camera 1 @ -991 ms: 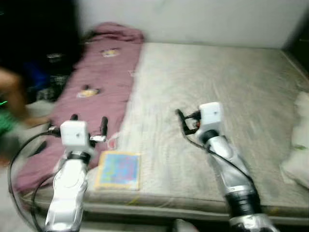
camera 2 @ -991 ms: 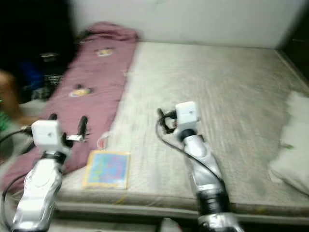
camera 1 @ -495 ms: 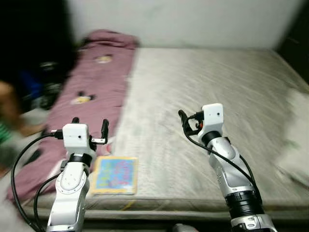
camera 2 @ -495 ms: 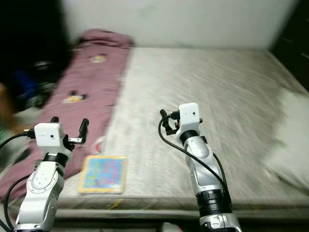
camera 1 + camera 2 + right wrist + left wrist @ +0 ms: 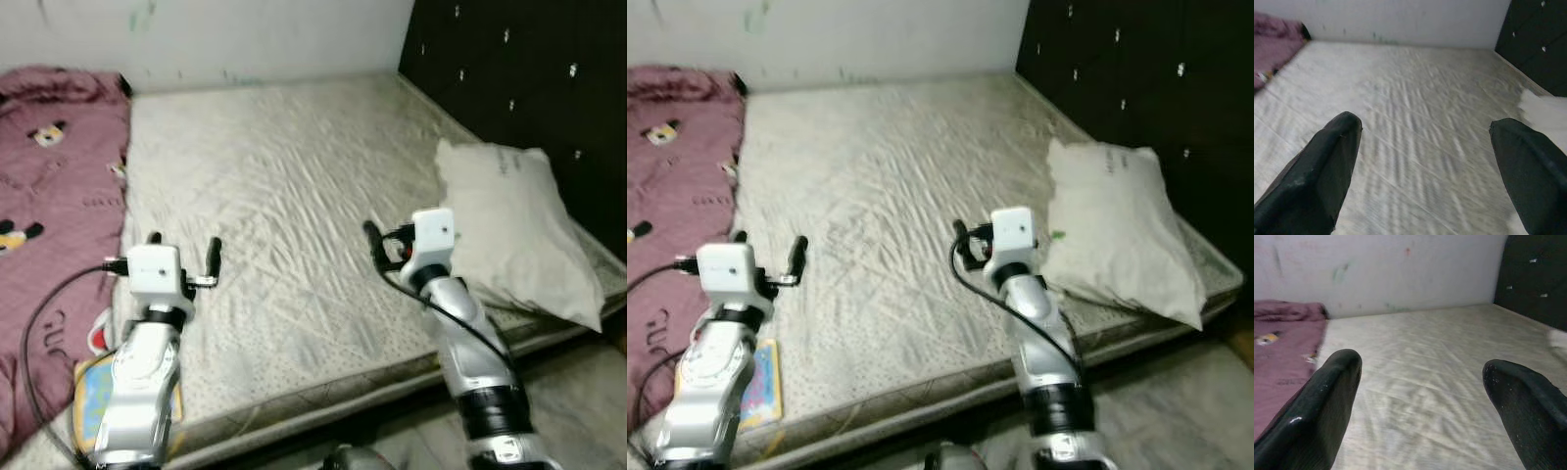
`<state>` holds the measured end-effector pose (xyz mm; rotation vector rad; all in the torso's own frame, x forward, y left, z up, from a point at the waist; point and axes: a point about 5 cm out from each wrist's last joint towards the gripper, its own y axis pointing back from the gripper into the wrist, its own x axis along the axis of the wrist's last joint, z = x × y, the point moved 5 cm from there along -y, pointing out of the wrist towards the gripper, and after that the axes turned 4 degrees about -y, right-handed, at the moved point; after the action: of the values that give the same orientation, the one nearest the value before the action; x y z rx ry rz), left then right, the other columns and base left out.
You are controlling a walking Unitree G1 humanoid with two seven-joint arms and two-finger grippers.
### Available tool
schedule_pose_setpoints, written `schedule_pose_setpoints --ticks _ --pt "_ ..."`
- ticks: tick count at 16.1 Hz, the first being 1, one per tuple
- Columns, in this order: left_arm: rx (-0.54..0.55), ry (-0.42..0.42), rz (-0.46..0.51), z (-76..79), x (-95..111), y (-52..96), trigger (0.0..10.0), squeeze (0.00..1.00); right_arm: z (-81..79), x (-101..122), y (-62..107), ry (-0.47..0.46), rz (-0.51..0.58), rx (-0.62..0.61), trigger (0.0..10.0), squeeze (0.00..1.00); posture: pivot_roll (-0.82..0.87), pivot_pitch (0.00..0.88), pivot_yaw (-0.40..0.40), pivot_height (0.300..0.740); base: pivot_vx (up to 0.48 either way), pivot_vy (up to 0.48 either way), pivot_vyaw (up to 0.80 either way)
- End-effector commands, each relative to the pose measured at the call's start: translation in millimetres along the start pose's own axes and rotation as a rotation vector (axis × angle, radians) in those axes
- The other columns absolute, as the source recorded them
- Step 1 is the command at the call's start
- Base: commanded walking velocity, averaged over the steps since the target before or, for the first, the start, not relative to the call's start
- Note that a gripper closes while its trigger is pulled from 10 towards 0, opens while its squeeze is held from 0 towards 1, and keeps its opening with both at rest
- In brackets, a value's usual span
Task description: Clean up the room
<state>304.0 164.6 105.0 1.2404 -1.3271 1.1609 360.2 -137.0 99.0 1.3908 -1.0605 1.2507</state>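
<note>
A bare grey mattress (image 5: 284, 176) lies in front of me. A maroon blanket (image 5: 49, 196) with small cartoon prints covers its left side. A white pillow (image 5: 509, 220) rests at the right edge, tilted up toward the dark headboard. A colourful picture book (image 5: 88, 406) lies at the near left corner, partly hidden by my left arm. My left gripper (image 5: 184, 243) is open above the mattress near the blanket's edge, holding nothing. My right gripper (image 5: 392, 240) is open and empty too, just left of the pillow.
A black tufted headboard (image 5: 519, 69) runs along the right side. A pale wall (image 5: 216, 34) closes the far end. Bare floor (image 5: 578, 392) shows at the lower right beyond the mattress corner.
The camera has swung to the right: the blanket now sits at the left edge, and the pillow and headboard are in full view. Both arms keep the same raised pose with fingers apart.
</note>
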Motion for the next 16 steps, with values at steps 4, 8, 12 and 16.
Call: schedule_pose_setpoints --ticks 4,8,12,16 --pt "0.012 -0.017 0.002 -6.2 2.0 -0.5 10.0 0.0 -5.4 7.9 -2.8 0.004 0.024 0.013 10.0 0.0 -0.08 0.0 -0.013 0.74 0.0 -0.354 0.0" --pt "0.014 -0.016 0.005 -5.5 1.9 -1.0 10.0 0.0 -5.2 7.7 -3.0 -0.007 0.025 0.017 10.0 0.0 -0.08 0.0 -0.017 0.74 0.0 -0.209 0.0" --pt "0.034 0.009 0.014 -8.5 2.2 -1.2 10.0 0.0 -6.0 6.7 -3.2 0.002 0.022 0.025 10.0 0.0 -0.08 0.0 -0.021 0.74 0.0 0.0 0.0" --pt "0.05 0.006 0.02 -10.3 3.1 -1.8 10.0 0.0 -8.2 7.7 -3.3 0.009 0.027 0.037 10.0 0.0 -0.08 0.0 -0.022 0.74 0.0 0.0 0.0"
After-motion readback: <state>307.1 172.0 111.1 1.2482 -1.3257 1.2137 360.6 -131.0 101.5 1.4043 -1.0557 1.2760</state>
